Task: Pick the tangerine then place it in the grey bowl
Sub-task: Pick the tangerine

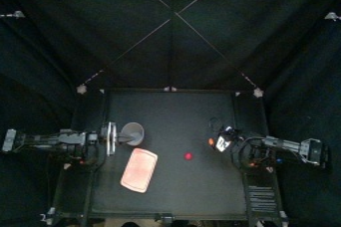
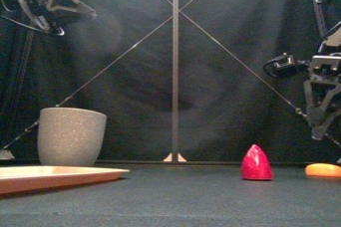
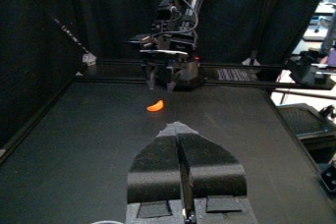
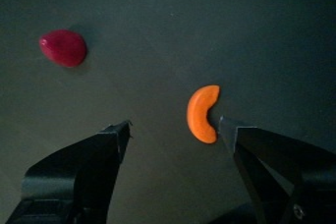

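Note:
The tangerine (image 4: 202, 113) is an orange crescent-shaped segment lying on the black table at the right; it also shows low at the right edge as the tangerine (image 2: 324, 170). My right gripper (image 4: 182, 130) hangs open just above the table, the segment lying a little ahead of the gap between its jaws and untouched. The grey speckled cup (image 1: 132, 131) stands upright at the left, also seen as the cup (image 2: 72, 136). My left gripper (image 3: 184, 144) rests shut and empty near the cup, raised off the table.
A flat pink tray (image 1: 140, 171) lies in front of the cup. A red strawberry-like toy (image 2: 256, 163) stands between the tray and the tangerine, also seen as the red toy (image 4: 62, 47).

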Available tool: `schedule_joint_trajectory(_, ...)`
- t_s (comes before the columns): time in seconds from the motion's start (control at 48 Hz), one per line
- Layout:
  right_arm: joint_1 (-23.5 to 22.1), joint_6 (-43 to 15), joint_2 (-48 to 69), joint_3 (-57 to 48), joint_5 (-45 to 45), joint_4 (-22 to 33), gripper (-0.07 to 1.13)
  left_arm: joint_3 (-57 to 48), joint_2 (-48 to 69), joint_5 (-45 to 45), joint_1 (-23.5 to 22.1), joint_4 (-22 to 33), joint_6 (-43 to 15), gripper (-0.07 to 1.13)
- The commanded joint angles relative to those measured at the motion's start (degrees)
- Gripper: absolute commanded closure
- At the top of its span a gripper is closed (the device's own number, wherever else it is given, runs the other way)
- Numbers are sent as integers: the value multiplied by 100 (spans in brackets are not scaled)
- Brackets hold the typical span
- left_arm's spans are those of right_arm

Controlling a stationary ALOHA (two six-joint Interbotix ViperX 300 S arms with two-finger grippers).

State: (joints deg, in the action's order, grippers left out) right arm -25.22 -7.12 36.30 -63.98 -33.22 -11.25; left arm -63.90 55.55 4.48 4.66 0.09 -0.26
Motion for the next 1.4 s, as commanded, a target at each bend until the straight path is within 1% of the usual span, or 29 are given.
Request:
schedule_joint_trajectory(0.021, -62, -9, -211, 53, 18, 18, 1, 35, -18, 97, 18, -18, 0, 99)
schedule_joint_trajectory(0.333, -62, 0, -1160, 158, 62, 35, 1, -26, -18, 97, 18, -9, 0, 99)
schedule_joint_trajectory(0.542, -62, 0, -1837, 229, 343, 141, 2, -35, -9, 97, 9, -18, 0, 99)
schedule_joint_trajectory(0.729, -97, 0, -2136, 264, 668, 255, 3, -70, -9, 97, 9, -9, 9, 99)
schedule_joint_trajectory(0.917, -211, -9, -2232, 281, 800, 229, 4, -105, 0, 97, 9, 9, 9, 99)
schedule_joint_trajectory(1.021, -220, -18, -2232, 264, 800, 202, 10, -123, 9, 97, 0, 9, 9, 99)
schedule_joint_trajectory(1.25, -176, -9, -2232, 281, 729, 132, 35, -167, 114, 97, 0, 18, 26, 99)
schedule_joint_trajectory(1.333, -141, -9, -2206, 299, 659, 123, 40, -185, 149, 97, 0, 18, 26, 99)
schedule_joint_trajectory(1.396, -105, -18, -2162, 334, 589, 123, 42, -193, 158, 97, 0, 18, 26, 99)
